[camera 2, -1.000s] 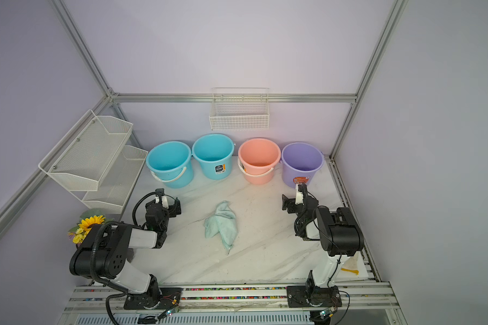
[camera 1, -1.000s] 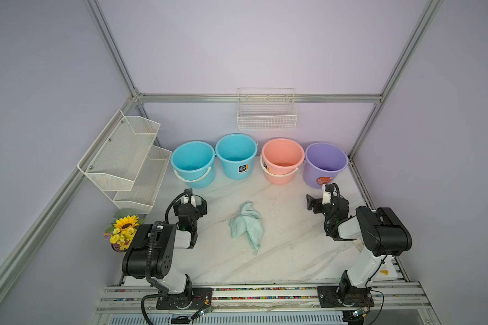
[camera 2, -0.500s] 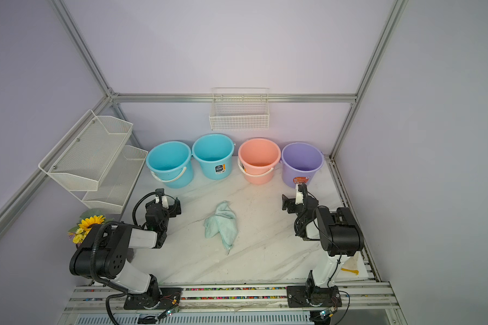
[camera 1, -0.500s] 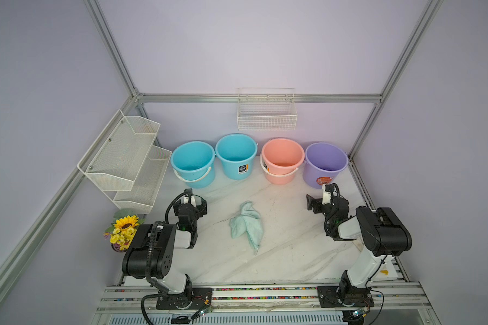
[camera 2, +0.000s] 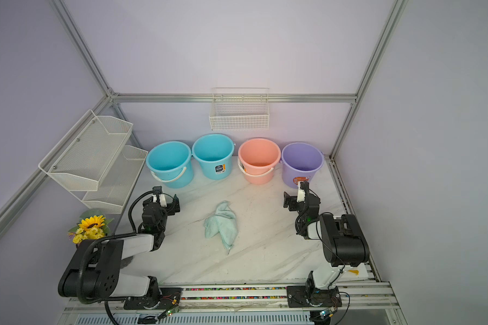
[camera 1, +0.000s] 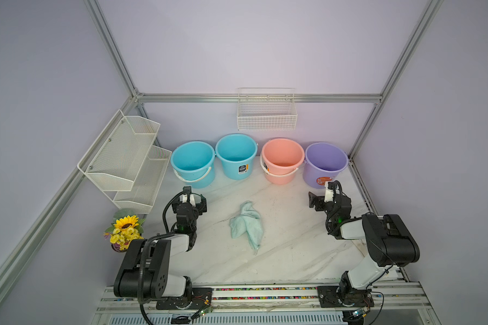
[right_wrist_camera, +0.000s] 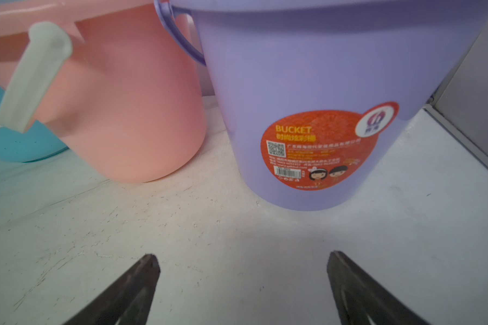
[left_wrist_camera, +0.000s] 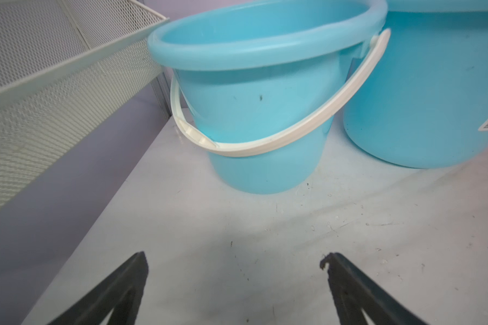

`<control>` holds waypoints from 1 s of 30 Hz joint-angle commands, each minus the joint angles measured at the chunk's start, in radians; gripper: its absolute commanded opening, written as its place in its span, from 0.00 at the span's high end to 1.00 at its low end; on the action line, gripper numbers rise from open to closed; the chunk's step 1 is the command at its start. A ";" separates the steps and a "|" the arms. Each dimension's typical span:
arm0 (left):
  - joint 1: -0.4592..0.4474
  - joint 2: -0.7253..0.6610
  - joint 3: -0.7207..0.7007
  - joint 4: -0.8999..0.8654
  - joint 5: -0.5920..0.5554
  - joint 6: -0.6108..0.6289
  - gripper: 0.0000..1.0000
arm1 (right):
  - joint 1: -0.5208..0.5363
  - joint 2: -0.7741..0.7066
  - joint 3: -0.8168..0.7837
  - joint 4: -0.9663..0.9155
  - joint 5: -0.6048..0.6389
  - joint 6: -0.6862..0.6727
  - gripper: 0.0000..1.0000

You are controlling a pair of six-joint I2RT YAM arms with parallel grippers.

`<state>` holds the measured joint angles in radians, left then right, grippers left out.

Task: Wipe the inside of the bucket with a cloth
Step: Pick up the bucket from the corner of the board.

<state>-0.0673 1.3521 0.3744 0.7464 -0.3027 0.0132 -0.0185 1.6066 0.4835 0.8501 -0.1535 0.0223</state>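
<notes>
Left pincer (left_wrist_camera: 234, 256) and right pincer (right_wrist_camera: 243, 254) gaping and empty, cloth (camera 1: 247, 223) crumpled on the bench (camera 1: 288, 247) between them, apart from the buckets (camera 1: 282, 171) behind: nothing grasped or wiped yet, seemingly everything left.

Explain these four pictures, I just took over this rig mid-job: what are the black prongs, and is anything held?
Two robot arms stand at the near edge of a marble table. Both top views look down on everything; the other two pictures come from cameras on the wrists. The black prongs are open gripper fingers: the left gripper faces a blue bucket, the right gripper the purple bucket. Neither holds anything. The mint cloth lies crumpled mid-table between the arms. A second blue bucket and a pink bucket complete the back row.
</notes>
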 commanded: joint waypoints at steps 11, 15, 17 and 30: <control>-0.146 -0.234 0.266 -0.613 -0.077 -0.038 0.00 | 0.156 -0.230 0.346 -0.797 -0.012 0.141 0.13; -0.152 -0.247 0.403 -0.857 -0.110 -0.164 0.00 | 0.234 -0.265 0.441 -0.923 -0.014 0.206 0.16; -0.153 -0.228 0.494 -1.004 -0.135 -0.245 0.00 | 0.280 -0.256 0.491 -0.982 -0.019 0.237 0.17; -0.125 0.005 0.941 -1.541 0.047 -0.498 0.00 | 0.605 -0.072 0.753 -1.255 -0.027 0.264 0.21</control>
<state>-0.2092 1.3338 1.2243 -0.6590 -0.3092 -0.3897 0.5510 1.5173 1.2160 -0.3244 -0.1791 0.2607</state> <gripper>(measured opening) 0.997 0.789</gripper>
